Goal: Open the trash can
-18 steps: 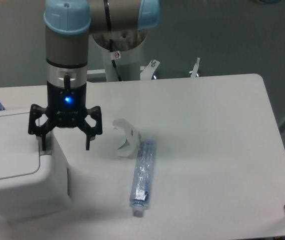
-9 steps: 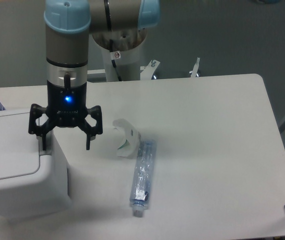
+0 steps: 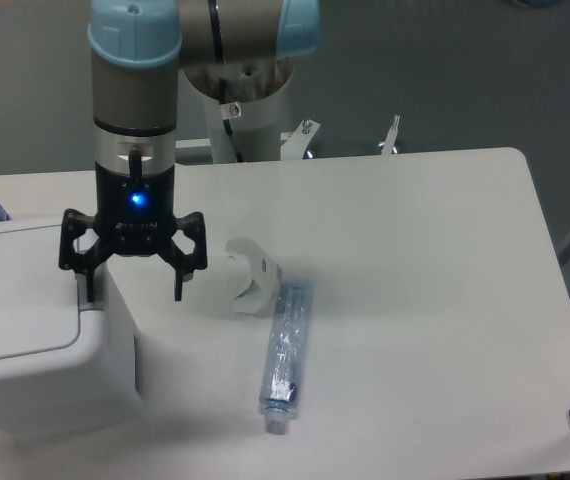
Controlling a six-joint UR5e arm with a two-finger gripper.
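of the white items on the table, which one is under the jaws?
The large boxy white plastic trash can at left; the gripper straddles its right edge. The small curved white piece lies apart.

The arm hangs down, wrist pointing down at a slant. Its gripper (image 3: 132,290) has both fingers spread wide. A blue light glows above the fingers.

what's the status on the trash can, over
Gripper open, one finger at the lid's right edge, other off the side. Trash can lid down, not yet open. Plastic bottle and white cup lie clear to the right.
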